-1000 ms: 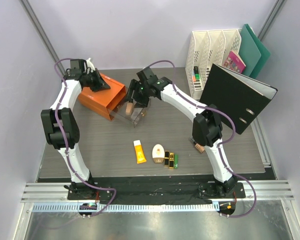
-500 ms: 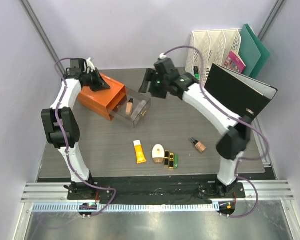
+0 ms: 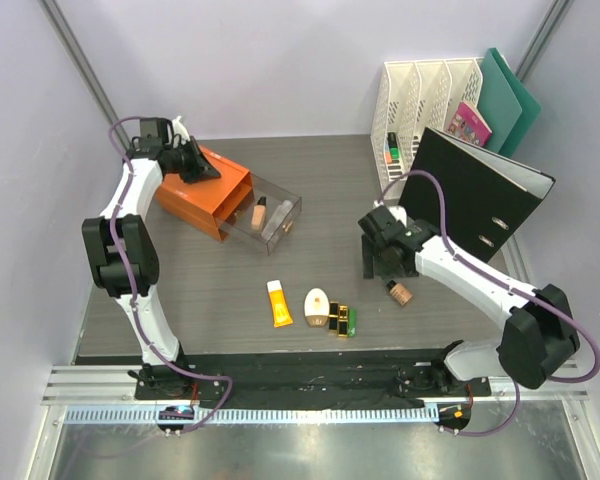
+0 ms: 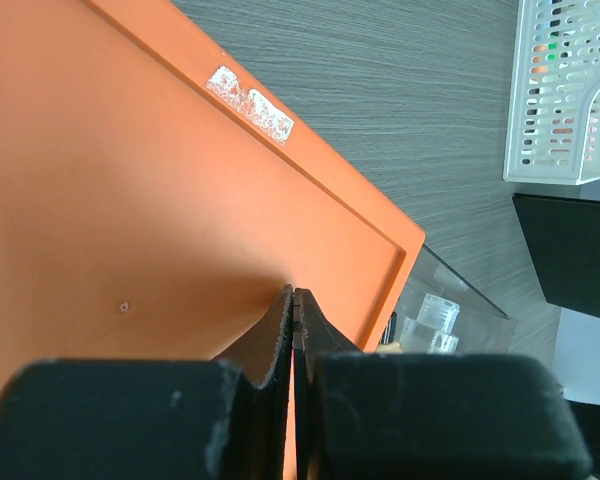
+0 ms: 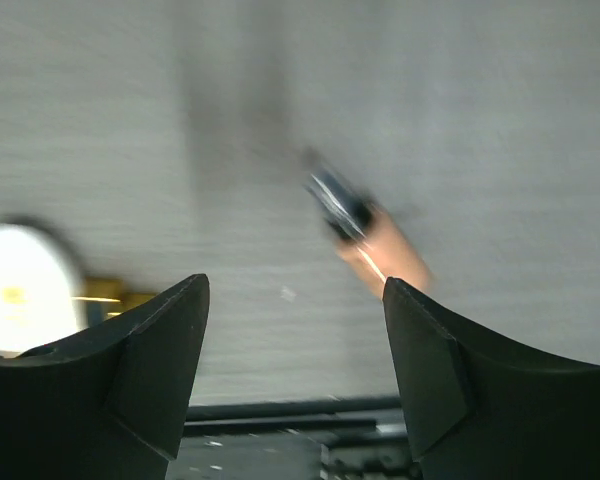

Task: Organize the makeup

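Note:
The orange-yellow tube, cream oval compact, black-gold lipsticks and small green tube lie in a row near the front. A beige dark-capped foundation bottle lies right of them. It shows blurred in the right wrist view, with the compact at the left. My right gripper is open and empty, just left of and above that bottle. Another foundation bottle and a clear bottle lie in the pulled-out clear drawer. My left gripper is shut, tips against the top of the orange box.
The orange box with drawers stands at the back left. A white file rack, a black binder, green folders and a pink booklet stand at the back right.
My right arm has swung from the clear drawer to the right front, over the lying foundation bottle. The left arm has not moved.

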`<state>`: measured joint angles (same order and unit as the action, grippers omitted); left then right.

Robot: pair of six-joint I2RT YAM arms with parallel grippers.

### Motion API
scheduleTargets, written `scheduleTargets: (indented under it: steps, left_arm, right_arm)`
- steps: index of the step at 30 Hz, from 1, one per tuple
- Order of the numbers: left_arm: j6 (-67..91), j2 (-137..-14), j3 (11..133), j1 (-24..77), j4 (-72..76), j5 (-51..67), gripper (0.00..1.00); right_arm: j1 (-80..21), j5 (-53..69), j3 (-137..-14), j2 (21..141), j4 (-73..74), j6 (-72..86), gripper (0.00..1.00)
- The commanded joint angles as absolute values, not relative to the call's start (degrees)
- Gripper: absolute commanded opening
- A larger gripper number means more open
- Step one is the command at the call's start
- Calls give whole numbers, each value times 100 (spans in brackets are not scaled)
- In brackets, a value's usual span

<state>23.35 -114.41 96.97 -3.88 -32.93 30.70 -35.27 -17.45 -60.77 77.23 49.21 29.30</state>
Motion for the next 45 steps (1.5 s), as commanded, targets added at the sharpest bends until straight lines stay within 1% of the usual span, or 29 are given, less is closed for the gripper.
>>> scheduleTargets:
  steps: [1, 7, 11, 15, 20, 23, 24, 25, 26, 27, 28, 29, 35, 40, 41, 45]
  left_arm:
    - [1740, -12375, 8938, -422, -5344, 1837, 0]
    - [1723, -12366, 8921, -431, -5353, 1872, 0]
    - [1740, -12357, 8877, -422, -5318, 1907, 0]
    - [1740, -12331, 8824, -413, -5309, 1925, 0]
    - [1731, -12287, 8798, -422, -5309, 1934, 0]
    - [1731, -12270, 8789, -413, -5317, 1925, 0]
    - [1731, -12270, 8789, -430, -5317, 1916, 0]
    - [1731, -12270, 8789, -422, -5317, 1925, 0]
    - [1731, -12261, 8789, -422, -5326, 1899, 0]
    - [1723, -12261, 8780, -422, -5317, 1898, 0]
    - [1731, -12269, 8763, -422, -5335, 1907, 0]
    - [1740, -12261, 8763, -422, -5326, 1899, 0]
    - [1740, -12252, 8745, -422, -5326, 1872, 0]
    - [1740, -12243, 8780, -422, -5379, 1863, 0]
    - [1740, -12243, 8780, -422, -5388, 1855, 0]
    - [1767, -12234, 8833, -431, -5414, 1916, 0]
  right_arm:
    - [-3481, -2197, -5485, 7549, 5265, 3269, 76]
    - [-3358, -2610, -5133, 7787, 5300, 3331, 76]
    - [-3173, -2417, -5124, 8234, 5203, 3217, 76]
    - [-2875, -2172, -5115, 9050, 5063, 3138, 75]
    - [-2610, -1750, -5124, 9676, 4703, 2840, 74]
    - [-2601, -1495, -5229, 9791, 4588, 2734, 67]
    - [-2602, -1416, -5308, 9800, 4579, 2655, 48]
    - [-2602, -1267, -5361, 9817, 4579, 2646, 35]
    - [-2593, -1187, -5405, 9817, 4579, 2637, 25]
    - [-2601, -1117, -5466, 9817, 4570, 2619, 8]
    - [-2593, -1029, -5502, 9826, 4579, 2628, 4]
    - [-2601, -941, -5537, 9835, 4588, 2637, 1]
    - [-2602, -580, -6134, 9721, 4710, 2619, 1]
    - [-2619, -80, -7451, 9571, 4764, 2636, 1]
    - [-2610, 147, -7914, 9597, 4764, 2715, 1]
    - [-2680, 736, -9024, 9843, 4632, 2953, 1]
